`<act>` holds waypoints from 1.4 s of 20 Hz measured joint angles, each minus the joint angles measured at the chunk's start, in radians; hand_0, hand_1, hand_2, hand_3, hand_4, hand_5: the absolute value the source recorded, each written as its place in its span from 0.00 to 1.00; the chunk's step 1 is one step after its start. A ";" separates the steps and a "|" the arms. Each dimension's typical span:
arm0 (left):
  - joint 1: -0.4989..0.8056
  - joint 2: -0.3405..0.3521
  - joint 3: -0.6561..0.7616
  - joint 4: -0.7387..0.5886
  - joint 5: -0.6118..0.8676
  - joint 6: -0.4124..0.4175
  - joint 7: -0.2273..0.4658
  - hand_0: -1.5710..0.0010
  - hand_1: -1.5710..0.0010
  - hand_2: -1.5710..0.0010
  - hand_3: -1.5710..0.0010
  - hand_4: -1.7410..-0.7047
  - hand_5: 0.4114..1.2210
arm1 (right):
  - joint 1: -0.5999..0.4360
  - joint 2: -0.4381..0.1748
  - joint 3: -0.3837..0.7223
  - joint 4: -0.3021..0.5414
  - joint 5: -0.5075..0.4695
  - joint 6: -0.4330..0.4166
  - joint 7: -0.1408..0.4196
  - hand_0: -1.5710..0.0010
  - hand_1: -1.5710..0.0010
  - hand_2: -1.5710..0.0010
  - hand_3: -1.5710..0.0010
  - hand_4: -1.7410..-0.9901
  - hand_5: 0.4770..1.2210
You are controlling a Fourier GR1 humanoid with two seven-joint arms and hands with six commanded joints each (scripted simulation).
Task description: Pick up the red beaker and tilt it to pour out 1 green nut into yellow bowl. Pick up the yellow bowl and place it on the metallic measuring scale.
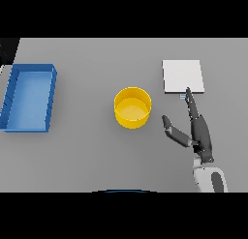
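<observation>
- Yellow round bowl (132, 108) stands upright on the grey desk (87, 151), near the middle, open side up; nothing can be made out inside it
- Flat square metallic measuring scale (182, 76) lies on the desk to the right of the bowl and a little farther back, well apart from it
- Right robot hand (200, 134) is just right of the bowl, not touching it; fingers straight and spread from the thumb, holding nothing
- Longest fingers (190, 100) reach to the scale's near edge; thumb (170, 128) points toward the bowl
- Blue rectangular open tray (15, 82) sits at the desk's far left, well apart from the bowl
</observation>
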 measured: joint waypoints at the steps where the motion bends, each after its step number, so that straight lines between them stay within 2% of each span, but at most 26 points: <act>1: 0.027 0.024 0.038 0.018 0.061 0.015 0.011 0.00 0.00 0.00 0.06 0.00 1.00 | -0.003 0.012 0.004 0.002 -0.019 0.012 -0.002 1.00 1.00 1.00 1.00 0.88 0.20; 5: 0.179 0.098 0.134 0.045 0.258 0.123 0.052 0.00 0.00 0.00 0.02 0.00 1.00 | -0.009 -0.007 -0.006 0.010 -0.052 0.044 0.001 1.00 1.00 1.00 1.00 0.82 0.23; 6: 0.214 0.105 0.145 0.049 0.287 0.151 0.101 0.00 0.00 0.00 0.02 0.00 1.00 | -0.022 -0.014 -0.010 0.020 -0.050 0.045 -0.008 1.00 1.00 1.00 1.00 0.80 0.24; 7: 0.240 0.117 0.160 0.033 0.318 0.168 0.115 0.00 0.00 0.00 0.02 0.00 1.00 | -0.011 -0.013 -0.006 0.013 -0.062 0.058 -0.020 1.00 1.00 1.00 1.00 0.79 0.25; 8: 0.271 0.124 0.180 0.027 0.357 0.190 0.178 0.00 0.00 0.00 0.01 0.00 1.00 | -0.022 -0.008 -0.005 0.022 -0.060 0.055 -0.014 1.00 1.00 1.00 1.00 0.78 0.25; 10: 0.337 0.152 0.217 -0.025 0.430 0.231 0.236 0.00 0.00 0.00 0.03 0.00 1.00 | -0.010 -0.017 -0.001 0.025 -0.045 0.055 -0.021 1.00 1.00 1.00 1.00 0.76 0.27; 11: 0.380 0.166 0.232 -0.058 0.463 0.247 0.231 0.00 0.00 0.00 0.05 0.00 1.00 | -0.014 -0.021 -0.001 0.021 -0.041 0.053 -0.027 1.00 1.00 1.00 1.00 0.75 0.28; 13: 0.480 0.191 0.248 -0.152 0.525 0.269 0.289 0.00 0.00 0.00 0.09 0.00 1.00 | -0.023 -0.022 0.004 0.026 -0.031 0.052 -0.018 1.00 1.00 1.00 1.00 0.73 0.30; 14: 0.540 0.192 0.257 -0.208 0.561 0.298 0.306 0.00 0.00 0.00 0.11 0.00 1.00 | -0.007 -0.022 0.013 0.023 -0.017 0.049 -0.030 1.00 1.00 1.00 1.00 0.73 0.31; 15: 0.584 0.201 0.263 -0.269 0.588 0.326 0.337 0.00 0.00 0.00 0.13 0.00 1.00 | -0.013 -0.028 0.003 0.025 -0.021 0.045 -0.019 1.00 1.00 1.00 1.00 0.73 0.30; 19: 0.796 0.255 0.270 -0.542 0.682 0.448 0.421 0.00 0.00 0.00 0.12 0.00 1.00 | -0.018 -0.033 -0.003 0.036 -0.026 0.048 -0.032 1.00 1.00 1.00 1.00 0.71 0.30; 22: 0.902 0.261 0.251 -0.680 0.723 0.530 0.485 0.00 0.00 0.00 0.11 0.00 1.00 | -0.023 -0.030 0.000 0.050 -0.019 0.046 -0.022 1.00 1.00 1.00 1.00 0.72 0.29; 23: 0.926 0.270 0.243 -0.714 0.726 0.555 0.503 0.00 0.00 0.00 0.12 0.00 1.00 | -0.009 -0.031 0.000 0.037 -0.025 0.049 -0.041 1.00 1.00 1.00 1.00 0.73 0.29; 24: 0.951 0.272 0.235 -0.741 0.734 0.575 0.511 0.00 0.00 0.00 0.12 0.00 1.00 | -0.026 -0.028 -0.002 0.041 -0.025 0.044 -0.022 1.00 1.00 1.00 1.00 0.74 0.28; 25: 0.979 0.276 0.227 -0.768 0.745 0.586 0.519 0.00 0.00 0.00 0.12 0.00 0.91 | -0.019 -0.025 0.006 0.030 -0.018 0.042 -0.035 1.00 1.00 1.00 1.00 0.75 0.28; 28: 1.025 0.289 0.204 -0.836 0.801 0.597 0.540 0.00 0.00 0.00 0.13 0.01 0.67 | -0.029 -0.020 0.001 0.025 -0.031 0.045 -0.010 1.00 1.00 1.00 1.00 0.76 0.27</act>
